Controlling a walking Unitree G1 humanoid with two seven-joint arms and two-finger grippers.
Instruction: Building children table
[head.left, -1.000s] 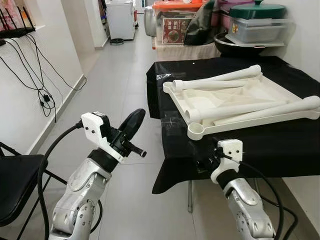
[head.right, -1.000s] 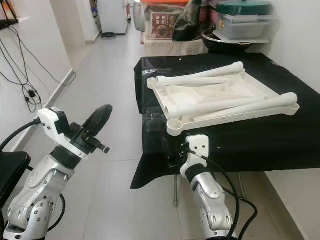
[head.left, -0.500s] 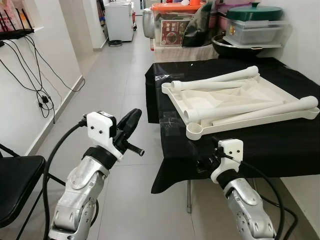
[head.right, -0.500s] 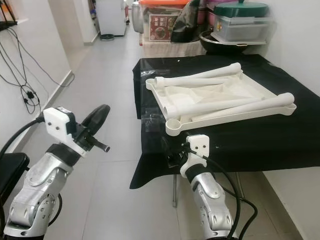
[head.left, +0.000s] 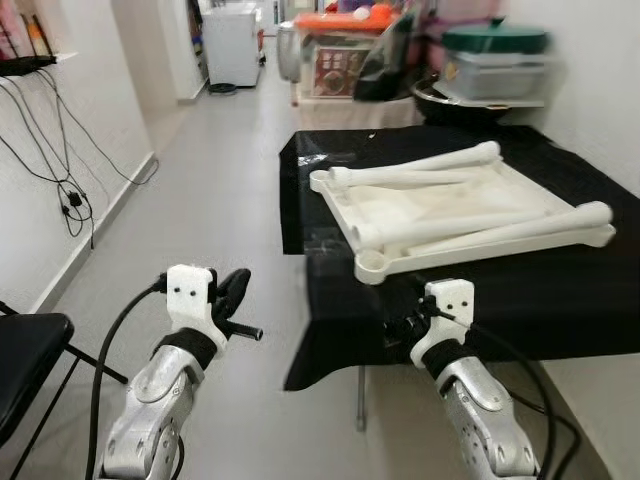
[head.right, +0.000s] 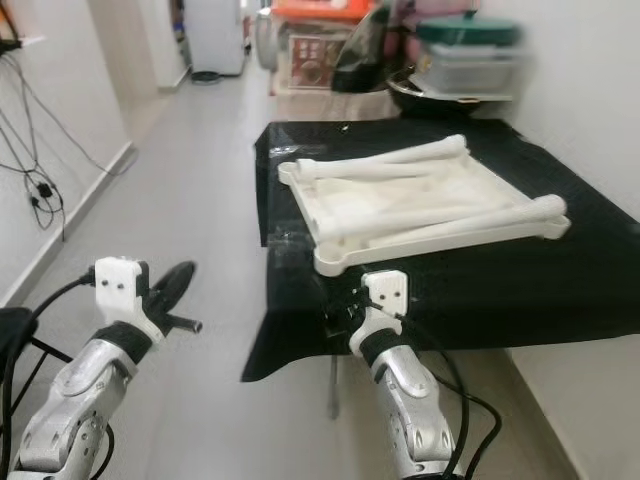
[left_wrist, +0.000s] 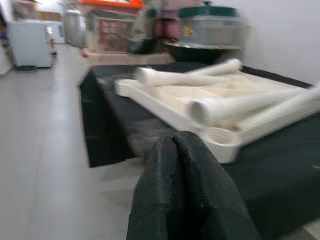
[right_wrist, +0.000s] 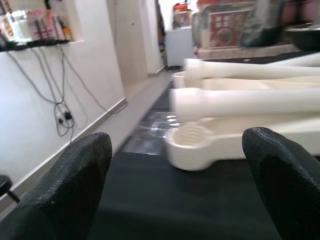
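Facing a blurred tabletop, right claw spread, left claw clenched.

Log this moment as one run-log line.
left gripper shut, off table | right gripper open, at table edge | tabletop upside down, four legs loose on it
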